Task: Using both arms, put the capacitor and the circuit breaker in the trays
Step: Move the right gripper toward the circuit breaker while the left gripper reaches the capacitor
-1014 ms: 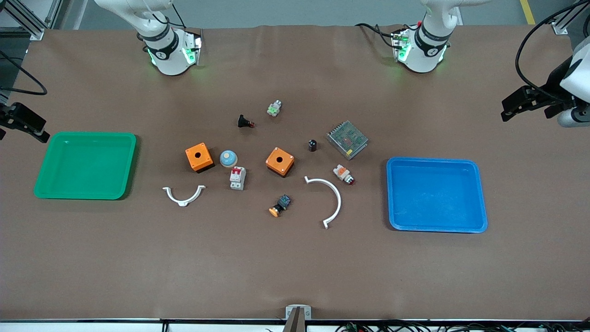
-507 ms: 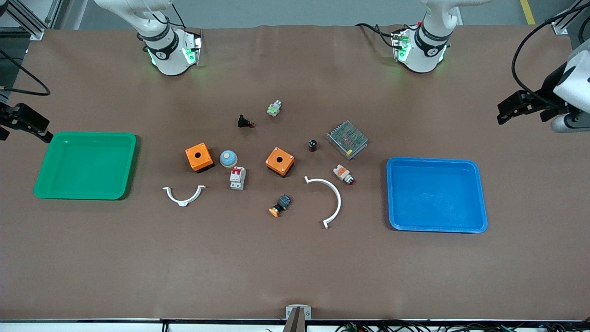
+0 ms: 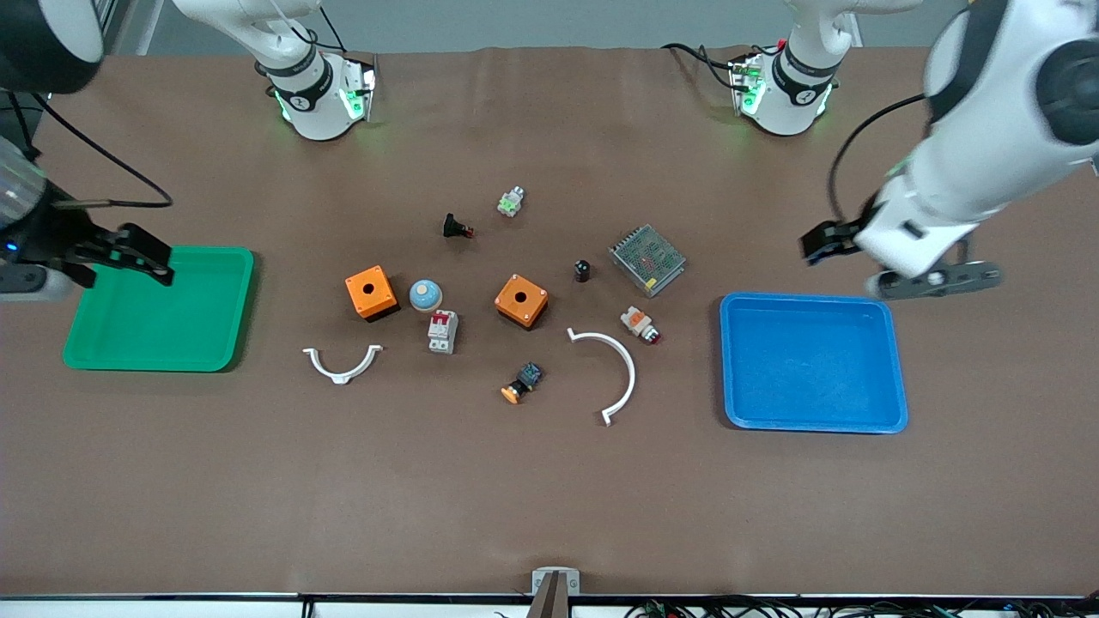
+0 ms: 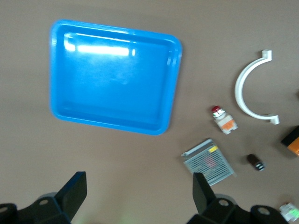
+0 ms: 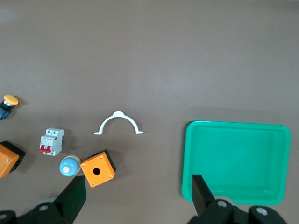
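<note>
Fingers spread on left gripper (image 4: pixel 135 193) and right gripper (image 5: pixel 135 196), both empty

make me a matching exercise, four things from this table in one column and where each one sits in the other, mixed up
Things:
1. tiny black cylindrical capacitor
2. small white-grey circuit breaker with red levers
3. open left gripper
4. open right gripper

Places:
A. over the green plastic tray's edge
B. beside the silver mesh-topped box
C. just nearer the front camera than the pale blue dome
D. over bare table next to the blue plastic tray

Pairs: 1-B, 2-C, 3-D, 4-A
</note>
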`<state>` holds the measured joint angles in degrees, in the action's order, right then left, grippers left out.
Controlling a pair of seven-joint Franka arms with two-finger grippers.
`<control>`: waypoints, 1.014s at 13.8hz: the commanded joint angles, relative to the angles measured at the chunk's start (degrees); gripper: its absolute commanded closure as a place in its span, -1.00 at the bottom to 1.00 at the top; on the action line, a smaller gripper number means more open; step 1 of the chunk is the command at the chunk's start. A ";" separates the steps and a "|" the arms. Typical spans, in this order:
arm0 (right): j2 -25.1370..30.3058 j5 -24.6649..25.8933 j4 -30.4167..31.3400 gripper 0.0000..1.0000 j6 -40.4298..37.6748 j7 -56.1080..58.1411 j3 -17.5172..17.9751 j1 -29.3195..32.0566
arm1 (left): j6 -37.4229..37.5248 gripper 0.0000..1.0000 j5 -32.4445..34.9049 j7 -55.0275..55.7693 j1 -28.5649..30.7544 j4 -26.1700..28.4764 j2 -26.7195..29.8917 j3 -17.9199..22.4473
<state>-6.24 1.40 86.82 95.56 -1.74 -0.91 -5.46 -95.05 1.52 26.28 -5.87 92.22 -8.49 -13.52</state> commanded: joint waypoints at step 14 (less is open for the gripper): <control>-13.88 -8.43 7.82 -1.00 16.55 -10.09 -0.14 -14.39 | -28.87 -1.00 0.67 46.03 -15.92 9.91 -19.10 -7.23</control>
<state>-20.74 -6.09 90.74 107.69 -7.33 -0.66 -17.25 -122.17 0.91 67.92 -19.86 101.54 -26.74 -21.02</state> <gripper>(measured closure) 0.000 0.000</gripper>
